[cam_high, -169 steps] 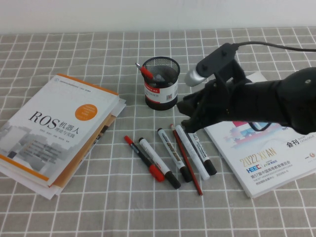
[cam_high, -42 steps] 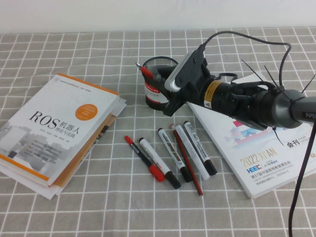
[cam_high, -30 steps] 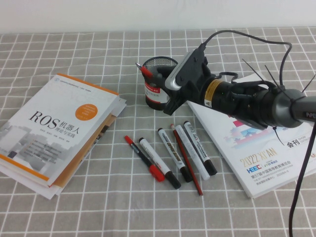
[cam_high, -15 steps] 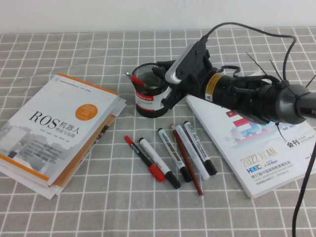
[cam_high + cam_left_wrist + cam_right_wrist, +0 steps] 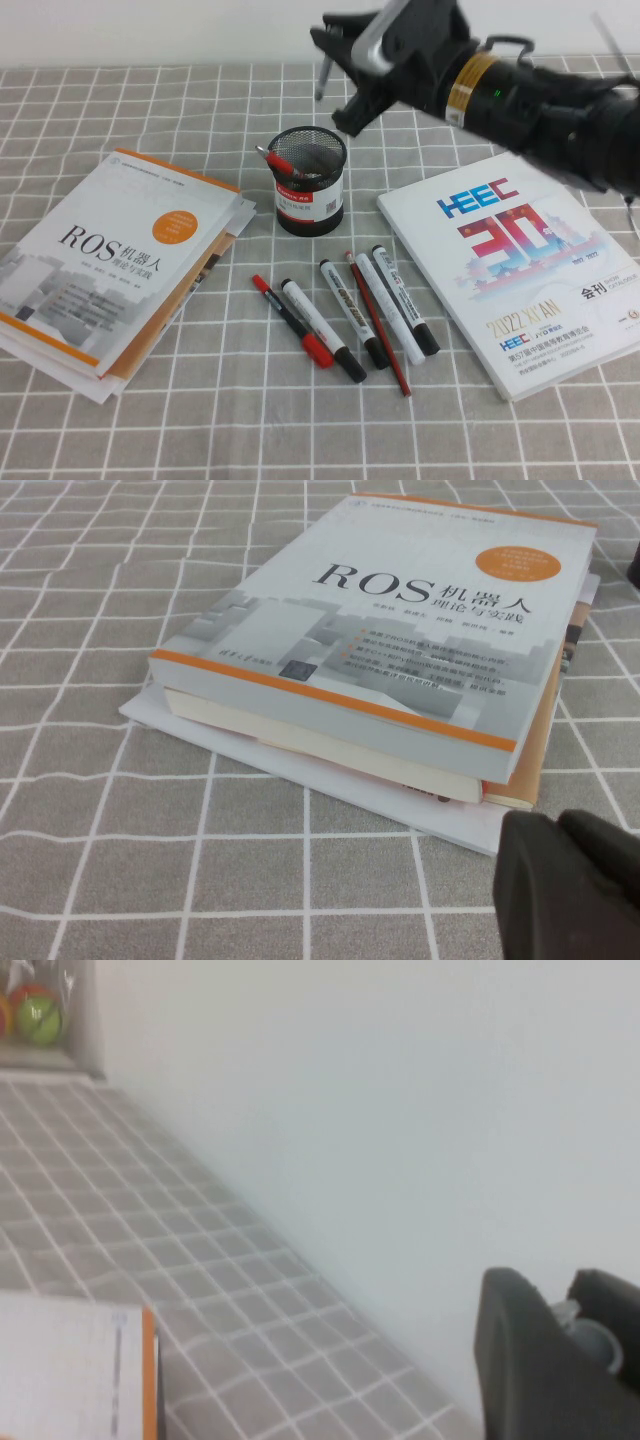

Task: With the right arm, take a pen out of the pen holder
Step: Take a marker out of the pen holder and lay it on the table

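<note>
The black mesh pen holder (image 5: 310,182) stands upright mid-table with a red pen (image 5: 276,160) leaning in it. High above it, near the back wall, my right gripper (image 5: 328,45) is shut on a grey pen (image 5: 322,78) that hangs down, clear of the holder. The right wrist view shows the end of that pen (image 5: 590,1338) pinched between the dark fingers (image 5: 520,1360) of the right gripper (image 5: 572,1322). My left gripper (image 5: 570,880) is out of the high view. It rests low over the cloth beside the ROS book (image 5: 400,650), fingers together and holding nothing.
A stack of books topped by the ROS book (image 5: 120,260) lies at the left. A HEEC booklet (image 5: 520,270) lies at the right. Several pens and markers (image 5: 345,315) lie in a row in front of the holder on the checked cloth (image 5: 200,420).
My right gripper closed inside the holder, then rose up and back, drawing the grey pen out. The holder tipped and slid slightly left and now stands upright.
</note>
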